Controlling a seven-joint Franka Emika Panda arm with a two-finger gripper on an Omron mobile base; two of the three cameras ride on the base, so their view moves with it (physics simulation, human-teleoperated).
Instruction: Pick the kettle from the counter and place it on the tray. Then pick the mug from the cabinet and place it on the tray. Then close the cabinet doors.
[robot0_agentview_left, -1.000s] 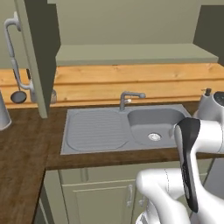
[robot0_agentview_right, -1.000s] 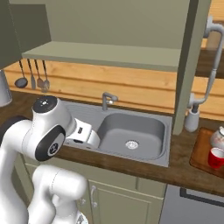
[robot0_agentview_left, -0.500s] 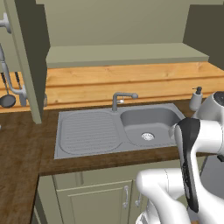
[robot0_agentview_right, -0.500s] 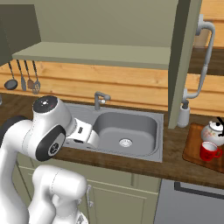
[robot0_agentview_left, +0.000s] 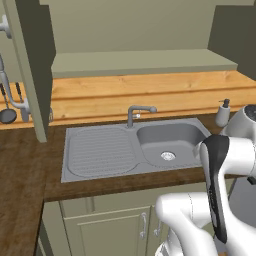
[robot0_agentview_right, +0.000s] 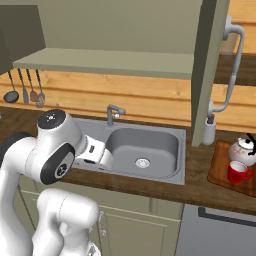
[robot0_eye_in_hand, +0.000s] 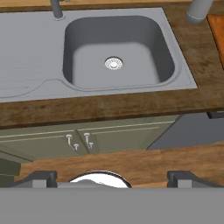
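With kettle (robot0_agentview_right: 243, 146) and mug (robot0_agentview_right: 239, 172) both on the tray (robot0_agentview_right: 220, 167), only the upright cabinet doors (robot0_agentview_right: 206, 75) remain, well above the hand (robot0_eye_in_hand: 111, 178), which points down at the sink (robot0_eye_in_hand: 118, 52), fingers wide apart, empty.

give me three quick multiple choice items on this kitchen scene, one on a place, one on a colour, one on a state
1. Where is the small silvery-white kettle?
A. in the sink
B. on the reddish-brown wooden tray
C. on the cabinet shelf

2. What colour is the cylindrical mug?
A. red
B. blue
C. green

3. How do the olive-green panelled cabinet doors stand?
A. shut
B. removed
C. open

Answers: 1 B, the kettle stands on the board beside the mug. 2 A, it is bright red. 3 C, the bare inner shelf shows between them.
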